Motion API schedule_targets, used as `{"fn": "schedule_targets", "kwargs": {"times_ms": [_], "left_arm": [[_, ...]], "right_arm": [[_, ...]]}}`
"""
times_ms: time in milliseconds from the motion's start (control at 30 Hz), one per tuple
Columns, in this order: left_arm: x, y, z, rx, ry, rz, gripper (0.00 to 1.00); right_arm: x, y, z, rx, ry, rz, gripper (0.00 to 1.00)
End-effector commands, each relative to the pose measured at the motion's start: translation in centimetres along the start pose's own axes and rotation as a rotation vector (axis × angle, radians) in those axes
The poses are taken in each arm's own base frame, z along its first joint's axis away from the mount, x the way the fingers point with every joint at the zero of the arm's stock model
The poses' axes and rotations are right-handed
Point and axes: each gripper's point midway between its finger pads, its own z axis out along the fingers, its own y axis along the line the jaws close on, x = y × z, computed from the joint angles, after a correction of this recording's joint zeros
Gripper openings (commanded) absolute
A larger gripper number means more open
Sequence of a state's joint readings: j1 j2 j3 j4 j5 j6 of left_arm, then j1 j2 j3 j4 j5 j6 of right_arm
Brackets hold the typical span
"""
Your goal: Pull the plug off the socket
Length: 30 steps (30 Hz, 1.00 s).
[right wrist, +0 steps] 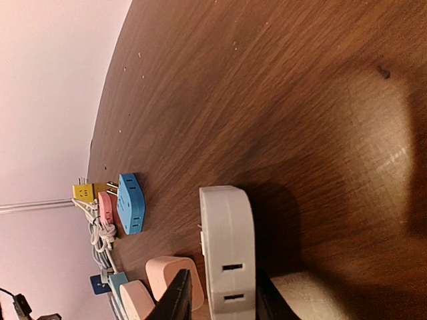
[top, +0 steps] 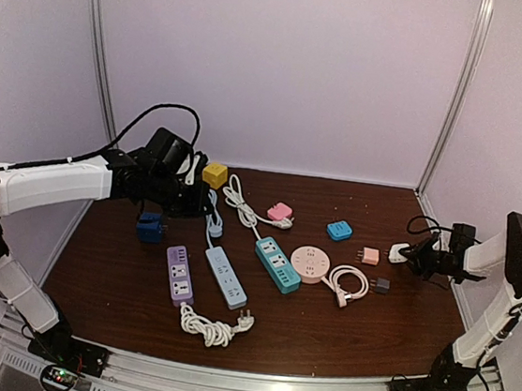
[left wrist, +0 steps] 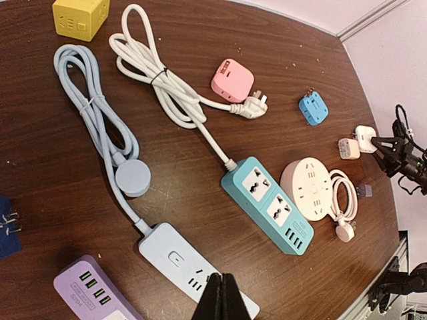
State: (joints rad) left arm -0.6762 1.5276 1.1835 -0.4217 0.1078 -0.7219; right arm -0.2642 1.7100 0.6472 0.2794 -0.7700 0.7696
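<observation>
Over on the worktop's right side, the right tool (top: 409, 258) straddles the white plug (right wrist: 227, 247), fingers slightly parted and seemingly not pinching. It lies just beside the pink socket (right wrist: 173, 279), apparently pulled free; only backing off looks left. Left tool (left wrist: 221, 298) hangs closed, empty.

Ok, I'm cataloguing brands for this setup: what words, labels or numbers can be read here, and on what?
No text here can be read.
purple power strip: small print beside its USB ports, too blurred to read.
yellow cube: marks on its side, unreadable.
pink adapter: tiny red mark, too small to read.
</observation>
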Motion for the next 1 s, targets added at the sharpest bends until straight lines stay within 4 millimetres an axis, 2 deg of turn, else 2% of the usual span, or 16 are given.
{"fn": "schedule_targets", "kwargs": {"times_ms": [0,333,600,733,967], "left_arm": [[0.1,0.1,0.2,-0.005,-0.005,0.023,0.0],[-0.4,-0.3,0.2,0.007,-0.019,0.027,0.0],[-0.6,-0.3,-0.5,0.002,-0.039,0.047,0.01],[-0.9,0.0,-1.3,-0.007,-0.072,0.067,0.02],[-2.1,1.3,-3.8,-0.047,-0.177,0.103,0.14]], "right_arm": [[-0.2,-0.3,-1.2,0.058,-0.031,-0.048,0.36],[-0.9,0.4,-3.6,0.152,-0.094,-0.131,0.61],[-0.9,0.7,-5.3,0.241,-0.135,-0.2,0.76],[-0.2,2.2,-5.7,0.251,-0.146,-0.255,0.83],[1.0,7.1,-7.2,0.263,-0.212,-0.434,0.91]]}}
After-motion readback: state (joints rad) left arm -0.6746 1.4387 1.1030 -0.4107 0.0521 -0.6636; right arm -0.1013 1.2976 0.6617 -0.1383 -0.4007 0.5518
